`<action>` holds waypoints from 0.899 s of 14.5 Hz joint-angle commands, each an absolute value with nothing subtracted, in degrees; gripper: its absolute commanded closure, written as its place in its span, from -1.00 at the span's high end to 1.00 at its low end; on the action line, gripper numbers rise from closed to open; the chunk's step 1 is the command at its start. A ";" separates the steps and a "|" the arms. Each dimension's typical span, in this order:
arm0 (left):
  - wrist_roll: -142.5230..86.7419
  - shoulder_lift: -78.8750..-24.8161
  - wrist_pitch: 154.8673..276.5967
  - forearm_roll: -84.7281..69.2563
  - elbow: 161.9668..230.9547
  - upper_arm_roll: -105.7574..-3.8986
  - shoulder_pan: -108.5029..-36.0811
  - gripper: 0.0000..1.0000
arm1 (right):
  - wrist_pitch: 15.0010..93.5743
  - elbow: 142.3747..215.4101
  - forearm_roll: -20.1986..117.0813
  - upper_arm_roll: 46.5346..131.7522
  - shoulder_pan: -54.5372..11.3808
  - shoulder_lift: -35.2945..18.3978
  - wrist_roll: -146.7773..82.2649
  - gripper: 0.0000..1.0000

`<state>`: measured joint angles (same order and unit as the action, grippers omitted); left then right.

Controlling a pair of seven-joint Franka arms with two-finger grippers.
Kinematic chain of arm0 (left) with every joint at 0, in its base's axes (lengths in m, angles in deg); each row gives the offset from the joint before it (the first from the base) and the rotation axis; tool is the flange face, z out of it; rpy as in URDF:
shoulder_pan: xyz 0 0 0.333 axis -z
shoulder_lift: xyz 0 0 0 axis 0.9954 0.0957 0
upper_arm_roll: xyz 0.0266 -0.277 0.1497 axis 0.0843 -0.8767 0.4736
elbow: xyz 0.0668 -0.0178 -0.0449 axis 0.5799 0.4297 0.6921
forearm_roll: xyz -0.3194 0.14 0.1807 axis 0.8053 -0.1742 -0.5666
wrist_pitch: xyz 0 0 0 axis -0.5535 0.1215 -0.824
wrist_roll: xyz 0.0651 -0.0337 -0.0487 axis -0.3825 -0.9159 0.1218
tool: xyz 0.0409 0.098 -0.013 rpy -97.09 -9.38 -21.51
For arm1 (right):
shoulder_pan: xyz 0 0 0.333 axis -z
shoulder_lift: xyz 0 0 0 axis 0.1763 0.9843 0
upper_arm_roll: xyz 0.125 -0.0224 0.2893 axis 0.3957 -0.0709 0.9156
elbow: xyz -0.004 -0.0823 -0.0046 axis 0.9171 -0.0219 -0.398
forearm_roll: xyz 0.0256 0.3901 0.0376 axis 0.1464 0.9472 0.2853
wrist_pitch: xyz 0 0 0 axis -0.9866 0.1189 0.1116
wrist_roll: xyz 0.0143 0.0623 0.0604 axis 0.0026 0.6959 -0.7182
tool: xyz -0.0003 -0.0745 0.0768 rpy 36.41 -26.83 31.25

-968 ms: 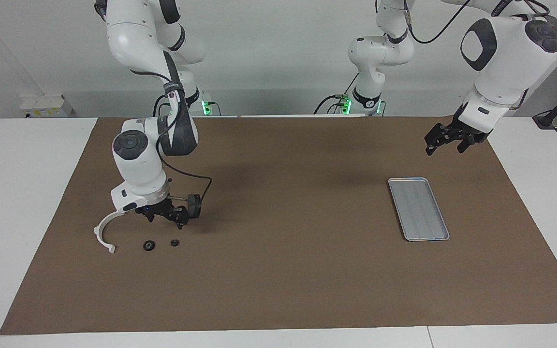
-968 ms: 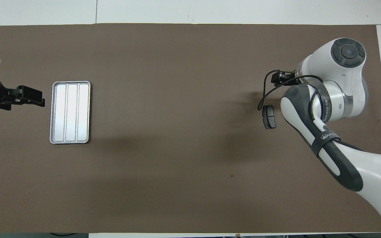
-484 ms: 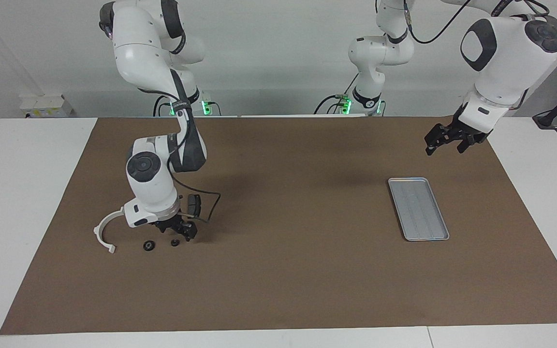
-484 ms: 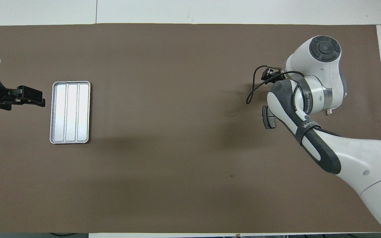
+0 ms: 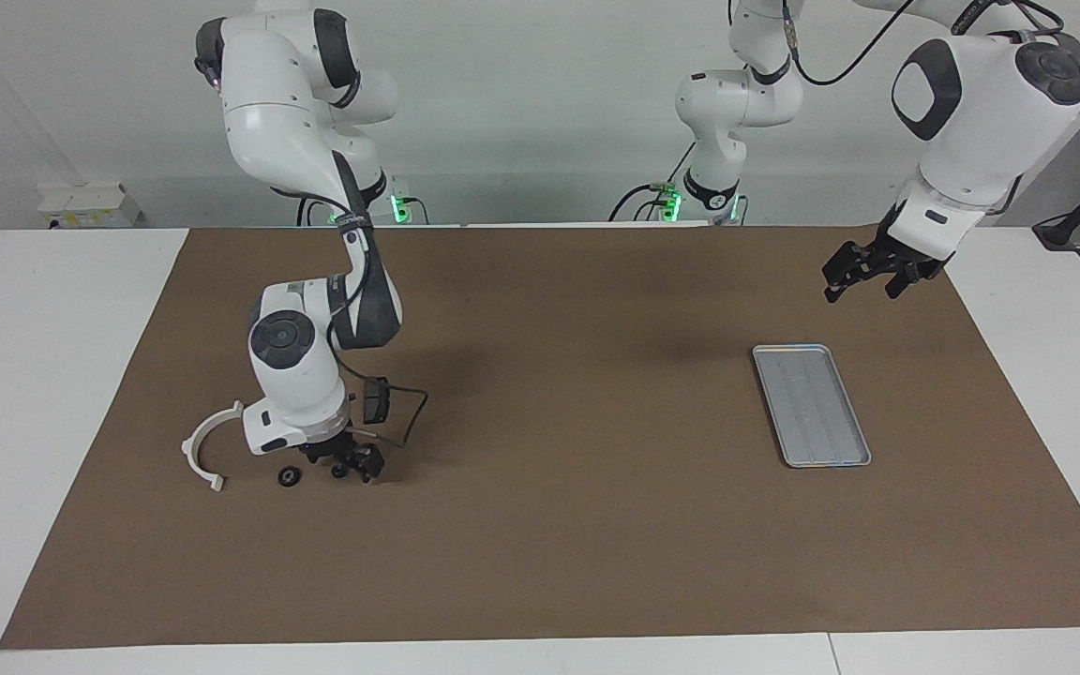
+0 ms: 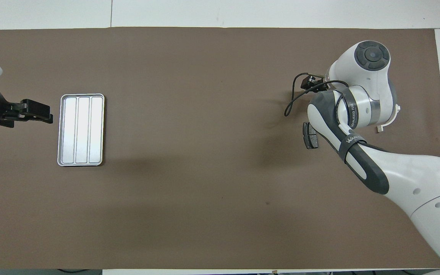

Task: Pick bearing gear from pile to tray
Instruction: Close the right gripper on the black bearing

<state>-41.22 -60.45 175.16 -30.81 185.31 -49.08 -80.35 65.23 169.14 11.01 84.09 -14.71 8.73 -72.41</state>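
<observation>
Grippers first: my right gripper [image 5: 345, 463] is down low over the brown mat [image 5: 549, 525] on the white tabletop [image 5: 52, 375], at the right arm's end. Its fingers look spread, holding nothing, with a tiny black round piece [image 5: 338, 471] lying between the fingertips; I cannot tell whether either finger touches it. A second, slightly larger black ring-shaped piece [image 5: 289, 476] lies just beside it, further toward the right arm's end of the tabletop. Next along in the same direction sits the white semicircular plastic arc [image 5: 207, 450], apart from both black pieces. From overhead my own wrist covers most of those small parts, but part of the white arc shows beside it, and one dark grey brake pad [image 6: 311, 135] shows at the edge of my forearm, nearer to the robots than the black pieces. The small rectangular silver-grey metal tray [image 5: 812, 405], with its low rim and ribbed base, lies well apart toward the left arm's end and holds nothing. My left gripper [image 5: 863, 277] waits in the air over the mat beside that tray, fingers spread and holding nothing.
</observation>
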 commanded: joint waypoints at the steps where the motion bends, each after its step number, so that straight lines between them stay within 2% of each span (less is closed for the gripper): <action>1: -40.43 -63.14 177.72 -30.67 189.04 -48.81 -79.76 1.00 | 66.41 168.04 9.50 84.67 -13.85 10.31 -73.57 0.89; 9: -40.43 -63.14 177.90 -30.59 189.04 -48.81 -79.76 1.00 | 68.35 168.04 9.77 84.67 -13.93 10.84 -73.57 0.75; 13: -40.61 -63.22 177.90 -30.68 189.30 -48.81 -79.85 1.00 | 67.65 168.13 10.47 84.67 -13.85 10.84 -73.57 0.48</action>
<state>-41.20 -61.14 176.48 -30.81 186.64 -49.16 -80.33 67.70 168.99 11.00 84.09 -14.52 10.04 -72.41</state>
